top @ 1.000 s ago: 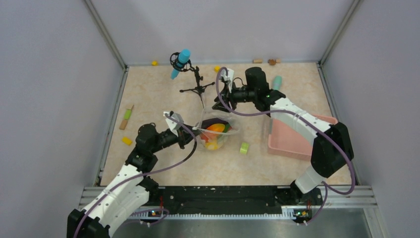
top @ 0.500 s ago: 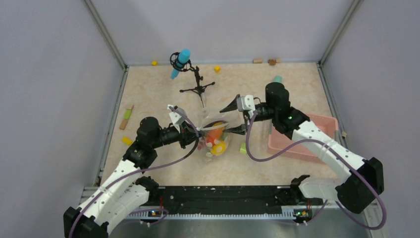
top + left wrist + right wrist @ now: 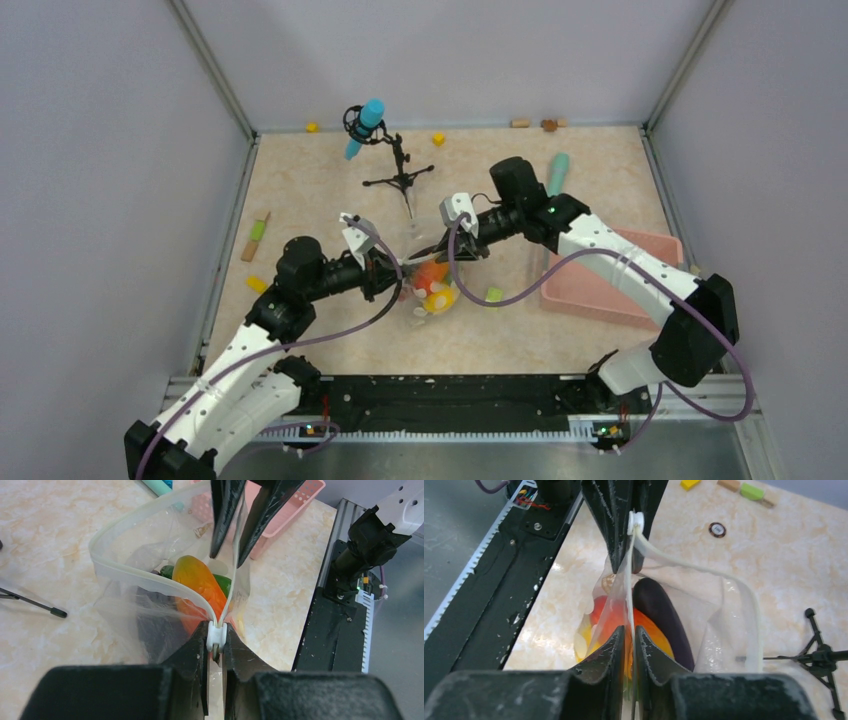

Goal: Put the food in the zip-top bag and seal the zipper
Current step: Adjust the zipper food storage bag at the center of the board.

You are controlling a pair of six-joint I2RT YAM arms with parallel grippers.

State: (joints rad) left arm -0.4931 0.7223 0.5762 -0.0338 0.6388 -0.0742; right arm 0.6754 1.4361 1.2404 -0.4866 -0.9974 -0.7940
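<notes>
Sealing is what is left, as I judge it. The food (image 3: 200, 580) already sits inside the bag (image 3: 122, 612), with orange, green and dark purple pieces heaped at the bottom. The bag is held up between both claws at mid-frame in the top view, over the bench (image 3: 500, 345); whether its bottom rests there I cannot tell.

At the far left of that view lie a stick (image 3: 257, 233) with a green piece and a yellow block (image 3: 257, 284), both well apart from the bag. Next comes the left claw (image 3: 216, 647), pressed together on the white end of the zipper (image 3: 145, 580). From there one lip runs straight across to the right claw (image 3: 629, 635), whose fingers sit close together with that strip pinched between them. The other lip bows away in a wide loop, so the mouth gapes and none of the strip is closed. Pressing the two lips together along their whole length looks like the remaining work.

Above the bag in the frame a mic stand (image 3: 400, 180) stands near, and its legs could catch the right arm. Right of the bag lies a green cube (image 3: 493, 295), then the pink basket (image 3: 600, 290).
</notes>
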